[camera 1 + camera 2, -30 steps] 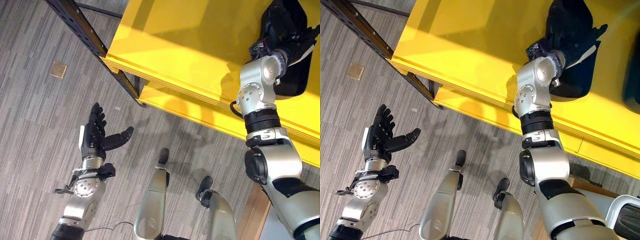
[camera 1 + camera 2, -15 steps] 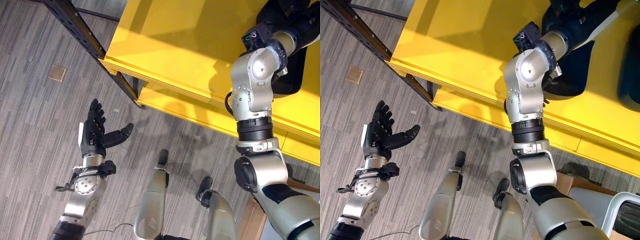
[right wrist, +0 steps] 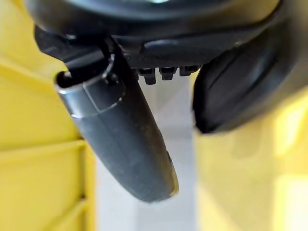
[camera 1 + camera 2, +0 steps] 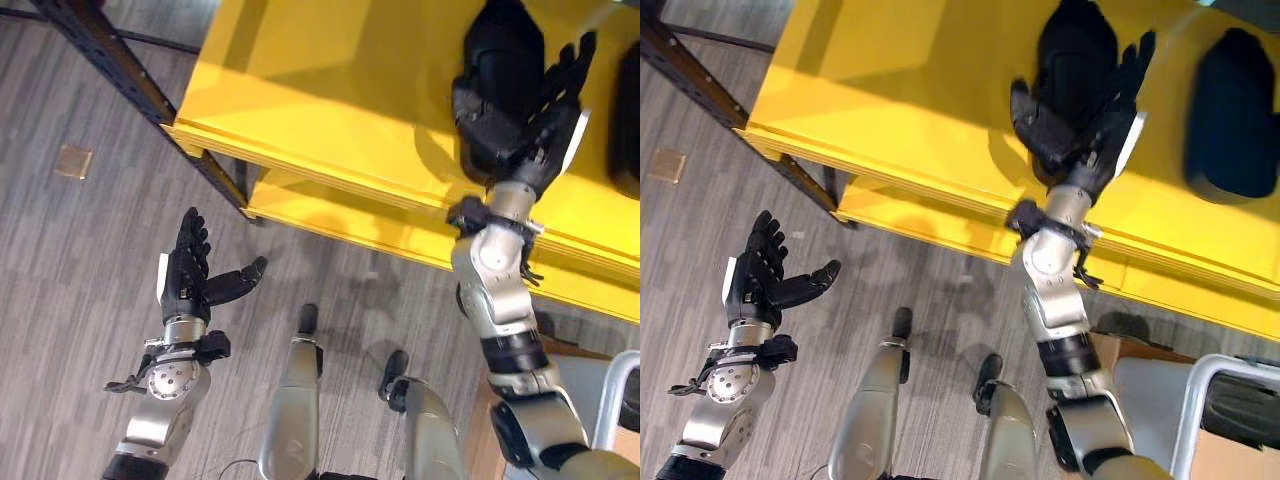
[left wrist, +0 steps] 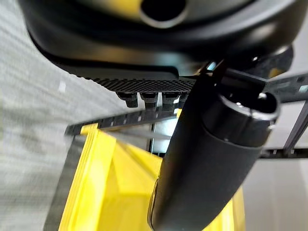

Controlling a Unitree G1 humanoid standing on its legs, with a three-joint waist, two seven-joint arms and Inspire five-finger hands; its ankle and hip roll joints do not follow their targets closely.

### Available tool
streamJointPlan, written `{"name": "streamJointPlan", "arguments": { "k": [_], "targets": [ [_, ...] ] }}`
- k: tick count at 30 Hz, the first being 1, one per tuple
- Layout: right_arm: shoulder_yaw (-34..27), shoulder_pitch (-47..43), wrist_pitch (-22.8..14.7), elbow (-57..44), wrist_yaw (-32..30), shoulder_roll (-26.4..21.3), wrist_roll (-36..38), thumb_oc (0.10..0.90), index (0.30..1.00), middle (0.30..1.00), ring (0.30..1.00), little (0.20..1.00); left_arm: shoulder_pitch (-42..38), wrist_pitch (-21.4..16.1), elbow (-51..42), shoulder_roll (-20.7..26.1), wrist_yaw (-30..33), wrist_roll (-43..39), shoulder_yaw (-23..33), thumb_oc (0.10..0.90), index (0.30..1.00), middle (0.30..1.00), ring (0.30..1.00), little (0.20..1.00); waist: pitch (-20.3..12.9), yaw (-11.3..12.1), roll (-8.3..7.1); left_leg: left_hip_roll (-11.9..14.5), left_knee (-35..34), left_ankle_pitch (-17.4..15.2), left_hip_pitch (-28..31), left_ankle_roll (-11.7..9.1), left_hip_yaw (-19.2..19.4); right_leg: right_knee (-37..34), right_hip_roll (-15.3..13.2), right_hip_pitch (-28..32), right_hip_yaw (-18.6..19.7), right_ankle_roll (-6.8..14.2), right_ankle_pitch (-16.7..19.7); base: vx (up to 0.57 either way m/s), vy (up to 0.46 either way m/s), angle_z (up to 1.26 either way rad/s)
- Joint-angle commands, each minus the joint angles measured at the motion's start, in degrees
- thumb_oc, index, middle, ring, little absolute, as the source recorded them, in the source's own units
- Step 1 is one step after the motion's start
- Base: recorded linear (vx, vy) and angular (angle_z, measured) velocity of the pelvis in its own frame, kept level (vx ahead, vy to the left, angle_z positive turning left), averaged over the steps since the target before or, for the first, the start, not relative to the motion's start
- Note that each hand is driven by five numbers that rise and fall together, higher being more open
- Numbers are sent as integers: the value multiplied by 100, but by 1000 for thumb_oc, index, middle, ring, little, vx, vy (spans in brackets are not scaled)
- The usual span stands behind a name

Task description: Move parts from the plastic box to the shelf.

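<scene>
A black moulded part (image 4: 495,50) lies on the top board of the yellow shelf (image 4: 330,90). My right hand (image 4: 530,120) is open, fingers spread and straight, at the part's near edge; its thumb (image 3: 120,130) stands apart from the dark part (image 3: 240,91). A second black part (image 4: 1235,115) lies further right on the same board. My left hand (image 4: 185,280) hangs open over the floor at the lower left, holding nothing, its thumb (image 5: 207,159) sticking out towards the shelf.
A dark metal upright (image 4: 120,70) carries the shelf's left corner, with a lower yellow board (image 4: 340,215) beneath. A pale-rimmed box (image 4: 1215,400) with dark contents stands at the lower right beside cardboard (image 4: 1125,355). A small tan square (image 4: 74,161) lies on the floor.
The right arm has swung round: the hand that was down on the black part now stands with fingers spread at its near edge. The view has shifted. The left hand moved a little with it.
</scene>
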Motion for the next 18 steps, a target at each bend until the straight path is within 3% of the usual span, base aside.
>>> {"name": "streamJointPlan", "arguments": {
  "k": [1,5,9,12,18],
  "targets": [
    [-185,31,-612,-1034,605,-350,-520,900,1000,1000,1000,1000,257,-336,-660,-29,-176,384,449,900,1000,1000,1000,1000,-608,-159,-210,495,59,-121,-97,-100,-227,-707,-137,778,290,163,260,-15,-9,-29],
    [-311,1057,-554,-1546,1240,-709,-928,900,1000,1000,1000,1000,403,-285,-510,-177,-360,458,578,900,1000,1000,1000,1000,-732,-339,-349,612,-75,-73,121,-138,-186,-844,-56,907,356,189,293,22,-28,-19],
    [-607,1665,-560,-1871,1474,-1008,-1385,900,1000,1000,1000,1000,519,-312,-454,-212,-539,568,668,900,1000,1000,1000,1000,-861,-468,-415,677,-197,-17,265,-165,-150,-966,-17,994,371,210,334,28,-19,-12],
    [-1096,2361,-490,-2260,1749,-1548,-2280,900,1000,1000,1000,1000,602,-339,-346,-244,-763,682,805,900,1000,1000,1000,1000,-1045,-637,-480,760,-266,-60,506,-213,-88,-1051,9,1167,427,240,296,58,-19,-10],
    [-1321,2716,-476,-2520,2241,-2372,-3213,900,1000,1000,1000,1000,625,-341,-307,-282,-1152,825,767,900,1000,1000,1000,1000,-1276,-773,-487,828,-291,-76,713,-264,-28,-1041,39,1281,532,221,241,37,-10,-10]
  ]
}}
